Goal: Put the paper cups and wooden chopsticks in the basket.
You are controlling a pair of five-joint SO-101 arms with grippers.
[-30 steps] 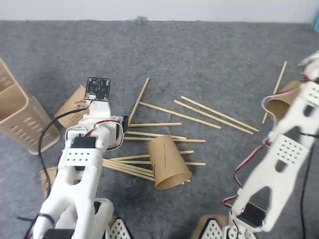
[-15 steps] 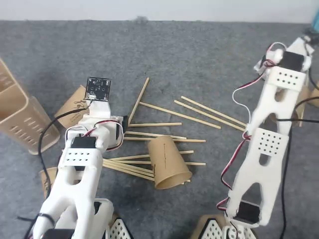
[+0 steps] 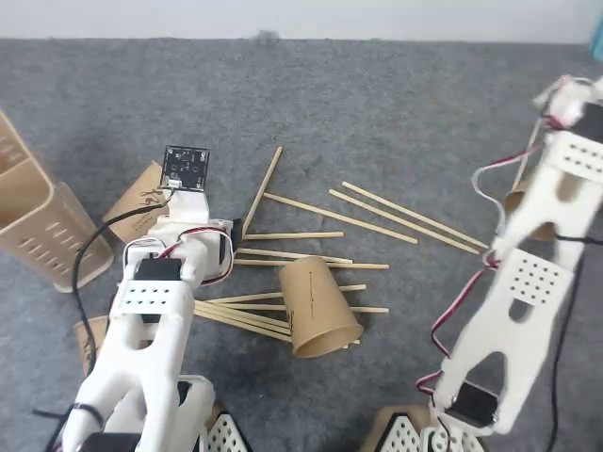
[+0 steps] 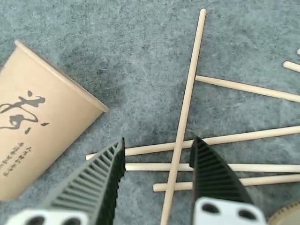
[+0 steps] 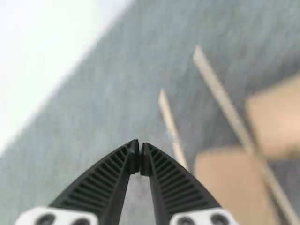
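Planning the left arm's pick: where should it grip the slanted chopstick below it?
Take the chopstick from above on its bare stretch beyond the crossing sticks, jaws across its width; it lies flat, and the open left gripper straddles it.

Both arms were white plastic with perforated panels. The left arm (image 3: 151,297), lower left of the high view, carried a black square board (image 3: 186,169) and red, black and white wires; the right arm (image 3: 532,278), at right, trailed red-and-white cable. The left gripper (image 4: 157,145) and right gripper (image 5: 139,145) had black ribbed fingers on white bases
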